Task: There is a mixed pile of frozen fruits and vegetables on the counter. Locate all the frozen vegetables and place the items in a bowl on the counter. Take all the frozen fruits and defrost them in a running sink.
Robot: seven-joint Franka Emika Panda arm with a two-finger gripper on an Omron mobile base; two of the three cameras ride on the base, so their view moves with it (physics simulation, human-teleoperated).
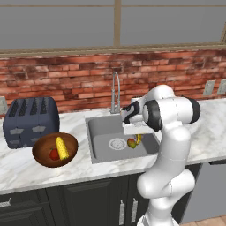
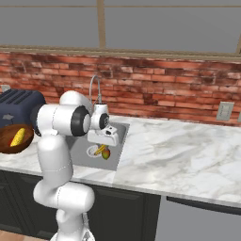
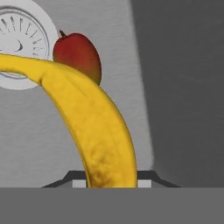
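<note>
My gripper [image 1: 135, 131] [image 2: 104, 141] [image 3: 111, 183] hangs over the right part of the grey sink [image 1: 100, 132] [image 2: 120, 134], shut on the yellow banana [image 1: 139, 138] [image 2: 100, 149] [image 3: 87, 118]. The banana curves out from between the fingers toward the round drain [image 3: 19, 43]. The round orange-red fruit [image 1: 131, 143] [image 2: 106, 153] [image 3: 78, 54] lies on the basin floor beside the drain. On the counter [image 1: 26, 170] left of the sink stands the dark-brown bowl [image 1: 42, 148] [image 2: 5, 143]. It holds the corn cob [image 1: 62, 148] [image 2: 18, 136] and the red round item [image 1: 54, 154].
A dark blue toaster [image 1: 31, 120] [image 2: 16, 106] stands behind the bowl. The slim steel faucet [image 1: 115, 92] [image 2: 94, 87] rises at the back of the sink, close to my hand. A brick wall runs behind the counter. White marble stretches right of the sink [image 2: 179, 150].
</note>
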